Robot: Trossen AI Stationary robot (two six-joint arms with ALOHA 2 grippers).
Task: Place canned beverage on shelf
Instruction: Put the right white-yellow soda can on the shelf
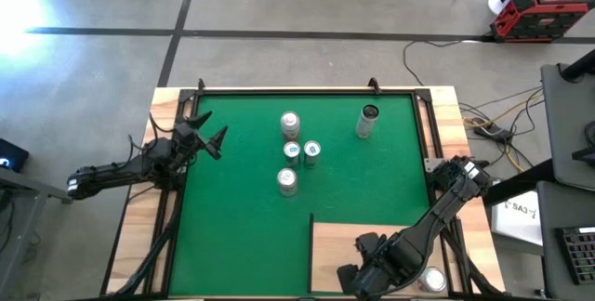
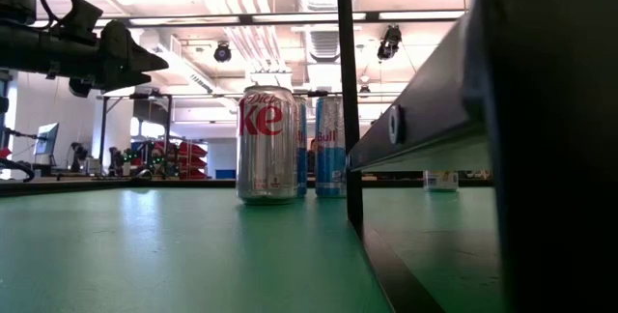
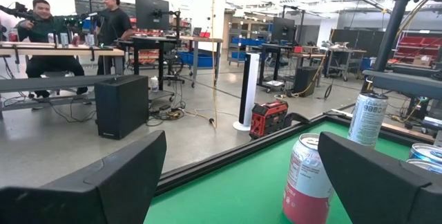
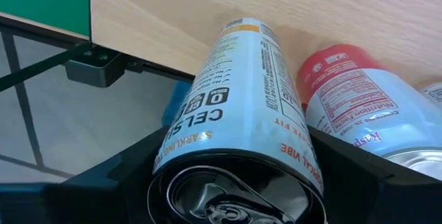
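The right gripper, low over the near edge of the pale wooden shelf panel with a dark edge, has its two dark fingers clamped around a white Celsius beverage can with orange lettering. The right wrist view shows this can upright over the pale wood, its pull-tab end toward the camera. Just beside it stands a red-and-white canned drink with a silver lid, seen from above near the shelf's right corner. The shelf occupies the near right corner of the green mat.

Farther out on the mat, four cans stand upright in a loose cluster: a silver Diet Coke can, two blue-and-silver slim cans and side by side, and a pink-and-white can beyond them. A tall silver can with a dark top stands apart, toward the far right.

The left gripper hovers above the mat's far left edge with its fingers spread wide, holding nothing. One person sits and another stands by desks in the room beyond.
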